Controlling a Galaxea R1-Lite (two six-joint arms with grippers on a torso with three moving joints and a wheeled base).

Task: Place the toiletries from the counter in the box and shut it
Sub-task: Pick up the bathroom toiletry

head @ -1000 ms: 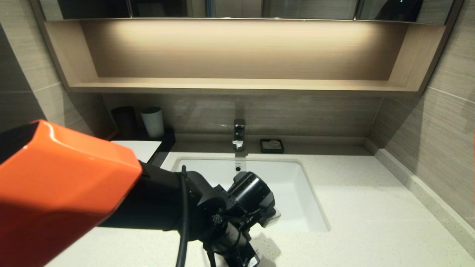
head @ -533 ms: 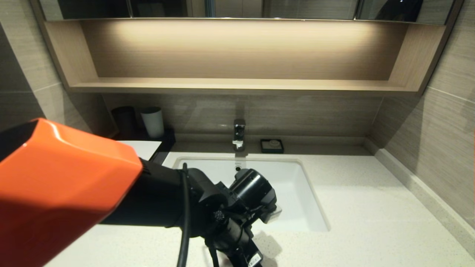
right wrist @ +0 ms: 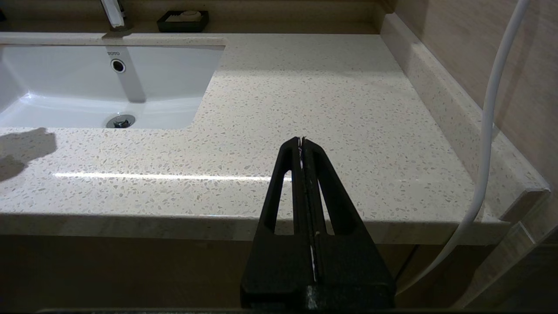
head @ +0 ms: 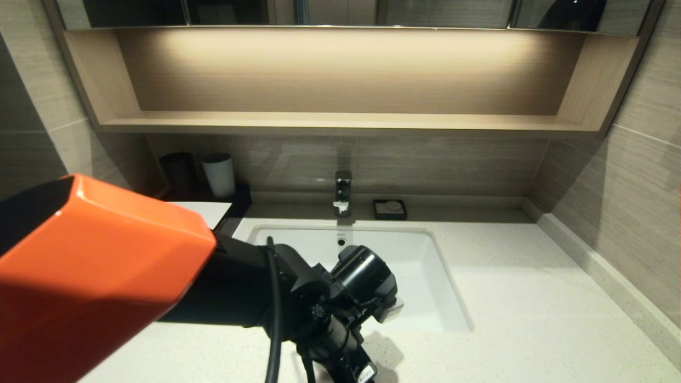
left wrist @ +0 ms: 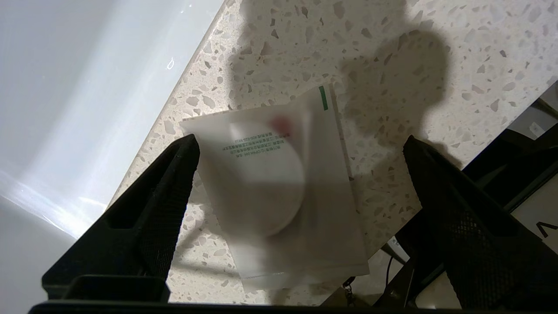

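- One small square clear sachet with a white disc (left wrist: 279, 192) lies flat on the pale cream speckled stone surface (left wrist: 383, 52), just beside the white rectangular sink basin (left wrist: 78, 78).
- Its green-marked corner points away from the basin.
- The left tool (left wrist: 301, 150) hovers over it, fingers wide apart on either side.
- The right tool (right wrist: 301, 144) sits at the surface's front edge, fingers pressed together, holding nothing.
- One low black box with a white top (head: 205, 213) stands at the back left.

Head high; wrists near counter (right wrist: 305, 100)

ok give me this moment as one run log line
left gripper: open, above square sachet | sachet: flat on counter beside sink | right gripper: shut, parked off counter's front edge
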